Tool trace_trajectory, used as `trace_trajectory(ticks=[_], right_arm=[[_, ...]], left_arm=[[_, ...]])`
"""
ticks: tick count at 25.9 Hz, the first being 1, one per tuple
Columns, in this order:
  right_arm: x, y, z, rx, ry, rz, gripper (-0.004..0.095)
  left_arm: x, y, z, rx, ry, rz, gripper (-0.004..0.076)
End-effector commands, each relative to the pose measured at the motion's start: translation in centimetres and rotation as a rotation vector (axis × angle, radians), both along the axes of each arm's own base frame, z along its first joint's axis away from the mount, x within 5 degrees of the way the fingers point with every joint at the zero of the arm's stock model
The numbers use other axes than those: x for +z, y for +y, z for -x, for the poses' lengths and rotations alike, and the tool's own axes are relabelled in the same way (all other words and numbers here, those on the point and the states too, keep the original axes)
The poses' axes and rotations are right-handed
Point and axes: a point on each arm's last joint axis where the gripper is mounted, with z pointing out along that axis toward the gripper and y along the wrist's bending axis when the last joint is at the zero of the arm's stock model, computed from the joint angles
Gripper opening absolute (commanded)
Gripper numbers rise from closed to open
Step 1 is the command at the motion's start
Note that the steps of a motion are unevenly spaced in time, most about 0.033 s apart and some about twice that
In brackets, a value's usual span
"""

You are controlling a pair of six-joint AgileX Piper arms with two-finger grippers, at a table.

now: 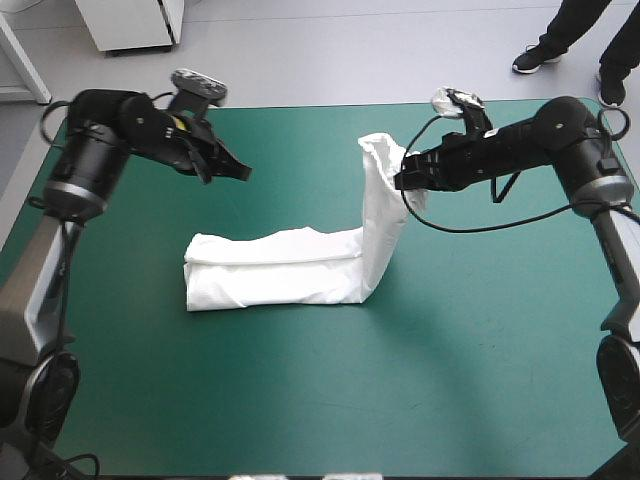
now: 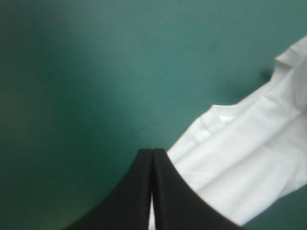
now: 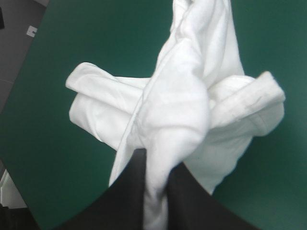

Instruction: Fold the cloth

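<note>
This looks like a robotics lab or test room, not a home. Two black robot arms, the left arm point(image 1: 95, 150) and the right arm point(image 1: 560, 135), stand at the two sides of one teal-green-covered table point(image 1: 300, 420), a plain flat work surface. Beyond the left hand point(image 1: 243, 172), past the table's far edge, a smooth grey floor point(image 1: 350, 50) of an institutional kind runs on, and a white cabinet point(image 1: 130, 25) stands on it. In the right wrist view the grey floor shows past the table's edge, ahead of the right hand point(image 1: 399, 181). That hand pinches one raised end of a white T-shirt point(image 1: 270, 270).
</note>
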Motion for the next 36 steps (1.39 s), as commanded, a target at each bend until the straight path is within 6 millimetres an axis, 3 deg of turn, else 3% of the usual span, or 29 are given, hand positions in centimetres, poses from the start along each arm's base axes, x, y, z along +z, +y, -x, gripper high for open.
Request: trace_trajectory(ticks=[1, 4, 10, 17, 23, 27, 33, 36], right_arm=[[3.7, 3.5, 1.1, 0.062, -0.100, -0.148, -0.0013], [3.0, 7.5, 0.7, 0.137, -0.093, -0.174, -0.0013], [-1.2, 15.5, 0.2, 0.256, -0.012, -0.198, -0.0013], [-5.1, 20.1, 0.4, 0.308, -0.018, -0.175, -0.0013], [-7.6, 22.5, 0.9, 0.394, -0.031, -0.172, 0.0026], [-7.7, 23.4, 1.7, 0.452, -0.049, -0.173, 0.0189], [-6.0, 23.6, 2.4, 0.524, -0.072, -0.184, 0.0606], [-4.8, 23.5, 2.4, 0.542, -0.108, -0.164, 0.0644]], left_arm=[[5.6, 4.7, 3.1, 0.130, -0.199, 0.060, -0.0009], [7.5, 7.2, 4.9, 0.217, -0.264, 0.074, -0.0009], [8.5, 7.7, 6.3, 0.238, -0.306, 0.044, -0.0009], [8.8, 7.8, 6.8, 0.245, -0.307, 0.041, -0.0009], [9.1, 7.9, 7.4, 0.245, -0.311, 0.039, -0.0009], [9.2, 8.0, 7.7, 0.249, -0.314, 0.033, -0.0009], [9.4, 8.0, 8.2, 0.256, -0.315, 0.034, -0.0009], [9.3, 8.0, 8.2, 0.256, -0.305, 0.034, -0.0009]])
